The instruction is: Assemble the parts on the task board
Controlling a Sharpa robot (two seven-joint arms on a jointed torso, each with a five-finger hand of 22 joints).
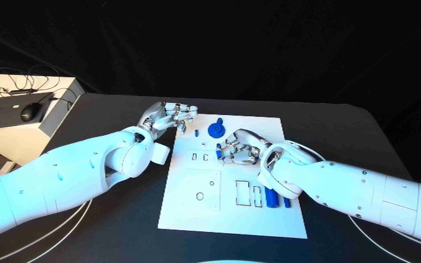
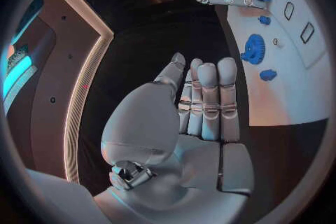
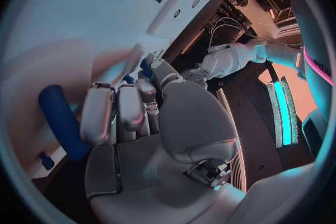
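Blue cylinder point(image 1: 272, 198) long axis near-far, rt robot hand point(image 1: 240, 147) beyond

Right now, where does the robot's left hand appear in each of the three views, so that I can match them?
Head view: the left hand is by the board's far left corner.
Left wrist view: it takes up the middle, fingers straight.
Right wrist view: it lies beyond the right hand.
Shared landmark: the white task board.
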